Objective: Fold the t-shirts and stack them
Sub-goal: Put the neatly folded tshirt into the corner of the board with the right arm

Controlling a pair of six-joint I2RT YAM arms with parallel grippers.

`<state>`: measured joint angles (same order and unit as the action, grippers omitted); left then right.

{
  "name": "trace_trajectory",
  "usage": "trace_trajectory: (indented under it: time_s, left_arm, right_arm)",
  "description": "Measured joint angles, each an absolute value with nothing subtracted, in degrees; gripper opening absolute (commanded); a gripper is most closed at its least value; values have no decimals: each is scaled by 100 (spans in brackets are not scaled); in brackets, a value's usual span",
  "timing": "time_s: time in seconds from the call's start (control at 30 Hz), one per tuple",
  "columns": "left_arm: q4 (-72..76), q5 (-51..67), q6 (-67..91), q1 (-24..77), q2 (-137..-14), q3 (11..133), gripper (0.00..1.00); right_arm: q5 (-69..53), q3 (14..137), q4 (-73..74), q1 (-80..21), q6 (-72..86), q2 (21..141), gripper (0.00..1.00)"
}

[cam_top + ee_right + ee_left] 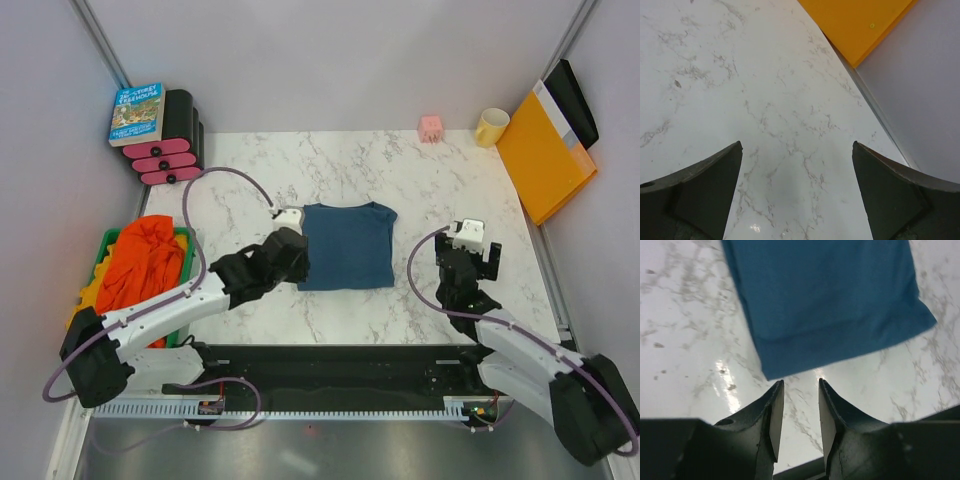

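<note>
A dark teal-blue t-shirt (346,246) lies flat in the middle of the marble table, collar toward the far side. My left gripper (291,262) hovers at its near-left edge. In the left wrist view the shirt (830,300) fills the top, and its hem corner lies just beyond my narrowly open, empty gripper (800,382). An orange t-shirt (145,258) is heaped in a green basket (186,236) at the left, with yellow cloth (88,293) under it. My right gripper (478,262) is right of the blue shirt, wide open and empty over bare marble (797,145).
An orange-yellow folder (543,153) leans at the far right and shows in the right wrist view (855,25). A yellow mug (491,126) and a pink cube (431,128) stand at the back. A book (137,112) rests on a black unit with pink drawers at the back left.
</note>
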<state>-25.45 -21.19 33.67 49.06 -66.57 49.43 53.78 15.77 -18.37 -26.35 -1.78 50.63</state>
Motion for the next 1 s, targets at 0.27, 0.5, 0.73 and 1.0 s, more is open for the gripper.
trace_trajectory:
  time_s: [0.27,0.5,0.73,1.0]
  left_arm:
    - [-2591,-2182,3824,6123,-6740,4943,40]
    - [-2738,-2338,3964,6541,-6401,4759,41]
    - [-2768,-2392,3964,6545,-6143,4580,41]
    - [-2762,-2349,3962,6545,-6375,4580,41]
  right_arm:
    - [5660,1721,-4101,-2211,95,7225,98]
    - [4547,1662,-5009,-1636,-351,8136,98]
    - [2252,1256,-5402,-904,-386,7660,98]
    - [1216,1020,-6733,-602,-108,8807,98]
